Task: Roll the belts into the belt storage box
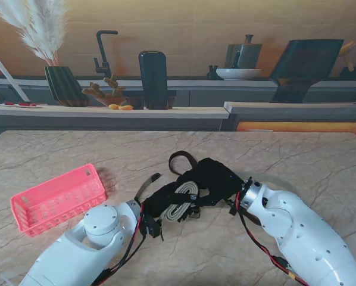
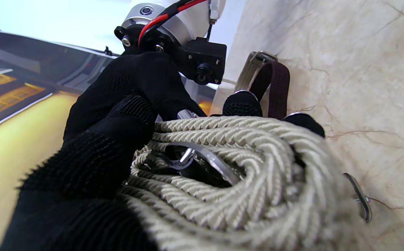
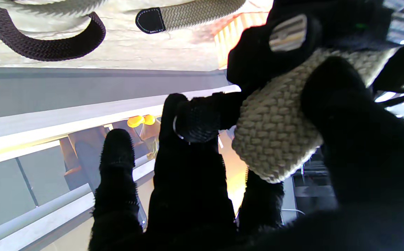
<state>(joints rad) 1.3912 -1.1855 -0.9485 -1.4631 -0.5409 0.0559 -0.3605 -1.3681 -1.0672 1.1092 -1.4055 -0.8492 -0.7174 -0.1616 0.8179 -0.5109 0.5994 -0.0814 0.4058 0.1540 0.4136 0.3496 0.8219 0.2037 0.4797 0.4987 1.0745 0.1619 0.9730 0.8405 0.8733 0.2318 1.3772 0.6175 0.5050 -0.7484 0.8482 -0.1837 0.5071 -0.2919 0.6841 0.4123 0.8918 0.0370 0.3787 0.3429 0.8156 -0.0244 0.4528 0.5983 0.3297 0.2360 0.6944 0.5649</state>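
My left hand (image 1: 160, 202) is clamped, and my right hand (image 1: 216, 179) is closing, on the cream belt coil (image 1: 182, 202) near me mid-table. I see the pink basket (image 1: 59, 199) well off to the left, long axis slanting, nearer my left arm.

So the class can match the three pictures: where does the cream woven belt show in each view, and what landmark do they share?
Stand view: cream woven belt coiled between both hands, table centre.
Left wrist view: coil fills the foreground.
Right wrist view: coil between gloved fingers.
Shared landmark: dark brown belt.
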